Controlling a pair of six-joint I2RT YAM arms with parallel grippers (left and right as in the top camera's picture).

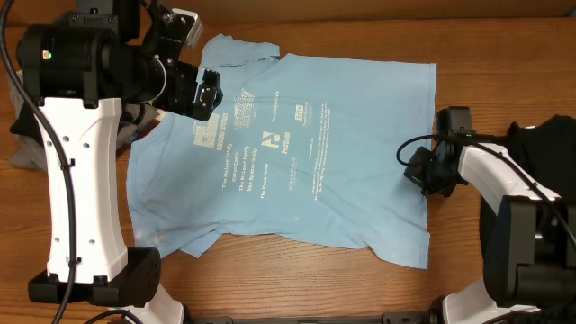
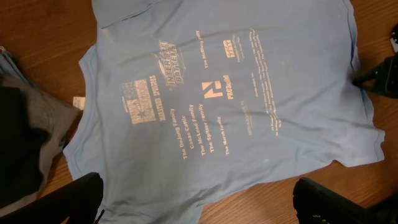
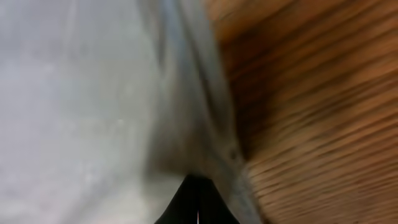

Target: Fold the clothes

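A light blue T-shirt (image 1: 288,153) lies spread flat on the wooden table, white print facing up. It also fills most of the left wrist view (image 2: 211,93). My left gripper (image 1: 205,90) hovers over the shirt's upper left part, open wide (image 2: 199,208), with nothing between its fingers (image 2: 81,199). At the shirt's right edge, my right gripper (image 1: 423,171) is shut. In the right wrist view its closed tips (image 3: 198,190) pinch the shirt's hem (image 3: 211,124), and the cloth bunches toward them.
Grey and black garments (image 2: 25,137) lie heaped to the left of the shirt, partly behind the left arm (image 1: 22,135). Another black garment (image 1: 540,135) sits at the right edge. Bare wooden table (image 1: 315,279) runs along the front.
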